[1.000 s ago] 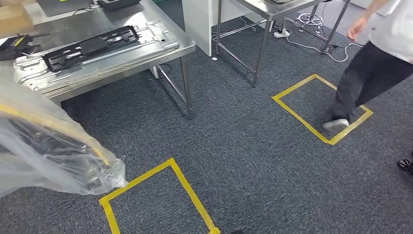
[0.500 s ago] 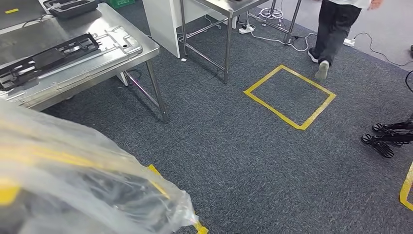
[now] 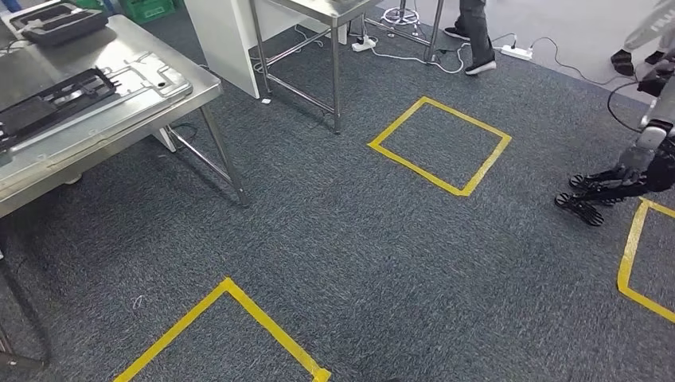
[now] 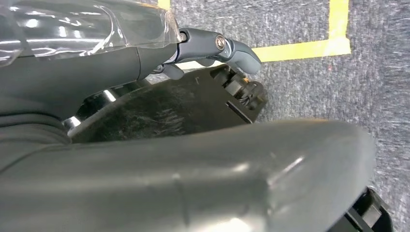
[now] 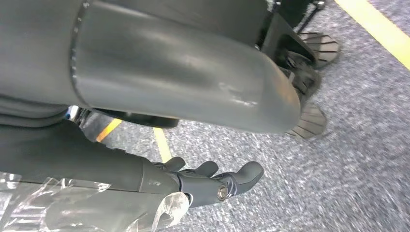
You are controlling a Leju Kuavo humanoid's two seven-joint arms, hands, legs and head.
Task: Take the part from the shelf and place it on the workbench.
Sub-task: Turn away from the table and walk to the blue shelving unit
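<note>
Left hand [image 4: 212, 48] empty, plastic wrapped round own arm; right hand [image 5: 212, 183] likewise; neither carrying anything. Workbench [image 3: 119, 119] further off w/ black trays, part not yet on bench, so carry + placing remain. No legible writing.

Grey carpet floor [image 3: 382, 239] marked with yellow tape squares [image 3: 439, 145]; a steel bench [image 3: 119, 119] and a white cabinet [image 3: 219, 36] stand beyond.
</note>
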